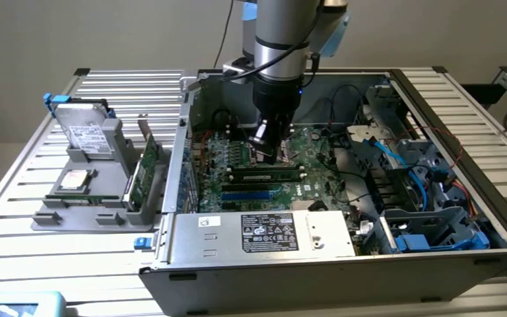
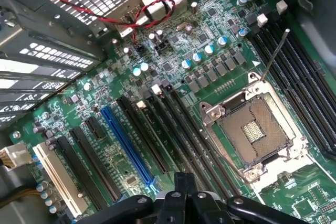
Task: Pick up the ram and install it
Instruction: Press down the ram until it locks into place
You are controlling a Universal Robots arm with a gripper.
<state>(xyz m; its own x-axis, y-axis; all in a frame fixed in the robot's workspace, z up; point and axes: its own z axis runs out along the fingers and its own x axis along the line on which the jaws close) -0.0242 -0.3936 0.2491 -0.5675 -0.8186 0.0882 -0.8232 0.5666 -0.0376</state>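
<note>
Pincer (image 1: 267, 155) low inside the computer case (image 1: 342, 257), over the ram (image 1: 267, 177) seated in its slot; it is shut on nothing.

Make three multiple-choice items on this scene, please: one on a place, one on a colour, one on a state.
1. Where is the claw?
A) inside the open computer case
B) over a grey holder
C) beside the table

2. What colour is the long slot among the black ones?
A) red
B) blue
C) yellow

3. The processor socket is:
A) under a fan
B) bare
C) taped over

Answers: 1 A, it hangs above the motherboard; 2 B, it is plainly blue; 3 B, its contacts show.
</note>
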